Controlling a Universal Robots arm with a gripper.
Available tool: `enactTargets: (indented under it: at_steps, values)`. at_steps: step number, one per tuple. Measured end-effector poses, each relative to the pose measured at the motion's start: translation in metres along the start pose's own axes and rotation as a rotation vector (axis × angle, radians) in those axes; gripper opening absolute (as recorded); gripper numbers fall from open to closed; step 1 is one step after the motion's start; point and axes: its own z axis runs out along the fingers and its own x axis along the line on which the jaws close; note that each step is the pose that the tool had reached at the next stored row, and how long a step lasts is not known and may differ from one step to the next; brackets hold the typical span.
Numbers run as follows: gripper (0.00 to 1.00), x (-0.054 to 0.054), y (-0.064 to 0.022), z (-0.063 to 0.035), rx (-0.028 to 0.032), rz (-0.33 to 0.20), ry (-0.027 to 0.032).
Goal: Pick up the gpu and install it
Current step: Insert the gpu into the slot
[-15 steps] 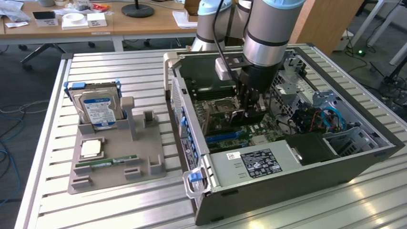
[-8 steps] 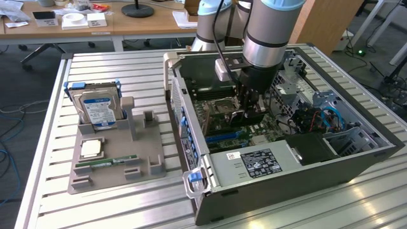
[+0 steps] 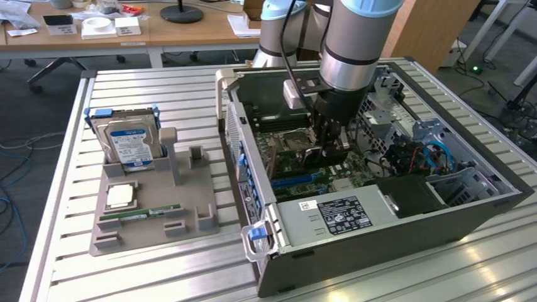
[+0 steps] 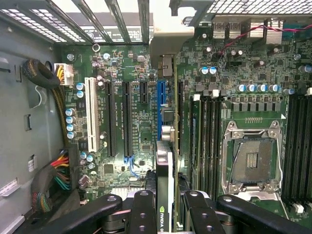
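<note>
Inside the open computer case [image 3: 394, 229], I am pinching the gpu [image 4: 164, 170] edge-on between my gripper [image 4: 166, 197] fingers, and its long axis is lining up with the blue expansion slot [image 4: 160, 105] directly below me.

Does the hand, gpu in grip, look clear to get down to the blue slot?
Probably yes. The hand holds the gpu edge-on, roughly in line with the blue slot, which is bare; nothing lies between them.
</note>
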Motion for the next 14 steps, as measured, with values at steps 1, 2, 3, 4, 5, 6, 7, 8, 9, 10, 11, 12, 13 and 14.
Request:
enactTargets:
  at_steps: [1, 2, 3, 4, 5, 6, 7, 8, 9, 10, 11, 12, 13, 14]
  values:
    - [0.27, 0.0000, 0.0000, 0.0000, 0.0000, 0.000, 0.0001]
    - [0.27, 0.0000, 0.0001, 0.0000, 0.0000, 0.000, 0.0001]
    - [0.27, 0.0000, 0.0003, 0.0001, 0.0001, 0.000, -0.0001]
    - [0.27, 0.0000, 0.0006, 0.0002, 0.0001, 0.000, -0.0002]
    - [0.27, 0.0000, 0.0011, 0.0003, 0.0002, 0.000, -0.0004]
    - [0.27, 0.0000, 0.0016, 0.0003, 0.0002, 0.000, -0.0004]
    - [0.27, 0.0000, 0.0024, 0.0003, 0.0002, 0.000, -0.0003]
    - [0.27, 0.0001, 0.0031, 0.0003, 0.0001, 0.000, -0.0003]
    - [0.27, 0.0001, 0.0038, 0.0003, 0.0001, 0.000, -0.0002]
    - [0.27, 0.0002, 0.0043, 0.0006, 0.0001, 0.000, -0.0002]
    - [0.27, 0.0002, 0.0047, 0.0014, 0.0001, 0.000, -0.0002]
    - [0.27, 0.0003, 0.0050, 0.0024, 0.0001, 0.000, -0.0002]
    - [0.27, 0.0003, 0.0053, 0.0030, 0.0001, 0.000, -0.0002]
    - [0.27, 0.0004, 0.0055, 0.0033, 0.0000, 0.000, 0.0000]
